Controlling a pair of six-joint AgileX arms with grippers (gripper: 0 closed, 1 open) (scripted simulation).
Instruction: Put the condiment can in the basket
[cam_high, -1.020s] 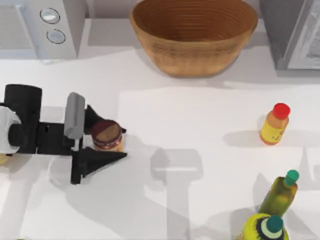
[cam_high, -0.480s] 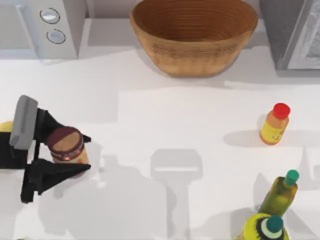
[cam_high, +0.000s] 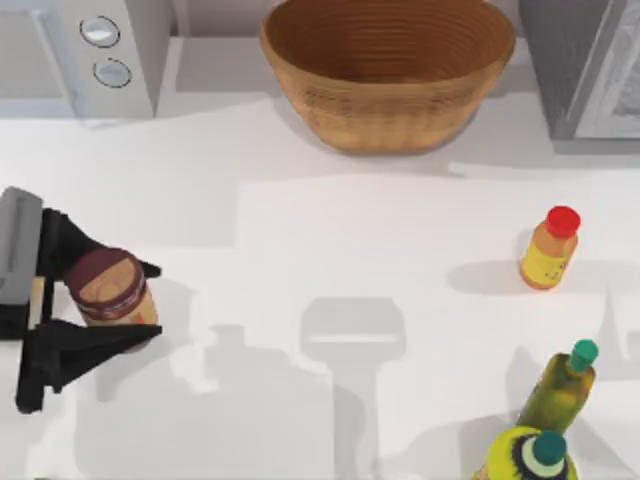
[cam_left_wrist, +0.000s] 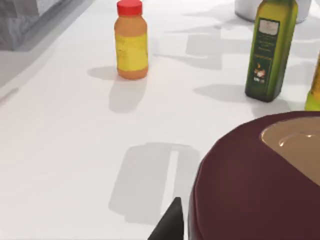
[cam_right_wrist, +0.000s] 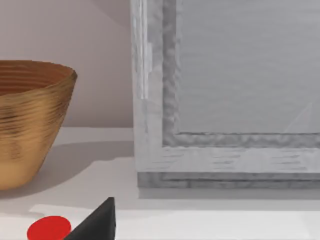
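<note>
white tabletop (cam_high: 330, 250) runs under everything, with a grey appliance at eleven o'clock and another at one o'clock. my left gripper (cam_high: 95, 305) sits at nine o'clock on the table's left edge, its two black fingers (cam_high: 85, 345) clamped on the small dark brown condiment can with glossy brown lid and orange-tan label (cam_high: 108, 290). in the left wrist view the can's lid (cam_left_wrist: 260, 185) looms close, apparently lifted off the surface. the large round tan wicker basket (cam_high: 390, 110) stands at twelve o'clock, well apart from the can.

risk, as i judge it: the grip looks low on a smooth jar, so a quick swing toward twelve could let it tilt or slip out. carrying too low could knock the can against the basket's rim. the orange bottle with red cap (cam_high: 550, 250) and green bottle with teal cap (cam_high: 562, 385), at three and five o'clock, lie off that path.

my left arm reaches in level from the left, fingers pointing toward three o'clock. my right gripper (cam_right_wrist: 95, 225) hangs parked near the basket and the orange bottle; i cannot tell its state.
</note>
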